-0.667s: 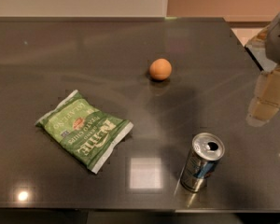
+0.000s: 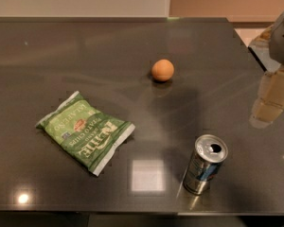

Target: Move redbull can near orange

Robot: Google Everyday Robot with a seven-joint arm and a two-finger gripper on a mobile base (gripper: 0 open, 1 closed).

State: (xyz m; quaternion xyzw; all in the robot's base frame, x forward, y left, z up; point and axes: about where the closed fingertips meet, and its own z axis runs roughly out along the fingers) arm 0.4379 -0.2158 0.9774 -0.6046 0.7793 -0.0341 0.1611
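Here, camera view only. Redbull can [image 2: 206,164] upright near the front edge of the dark, glossy tabletop [image 2: 85,56], right of centre; silver with blue patches, shiny top facing the camera. Hand [image 2: 270,100] at the right edge of the view, beyond and to the right of the can, apart from it; whether open or closed, cannot tell. Orange [image 2: 163,70] farther back near mid-tabletop, well apart from the can. Green chip bag [image 2: 85,131] flat at left. Beyond the far edge, pale wall at upper left, tan surface at upper right.
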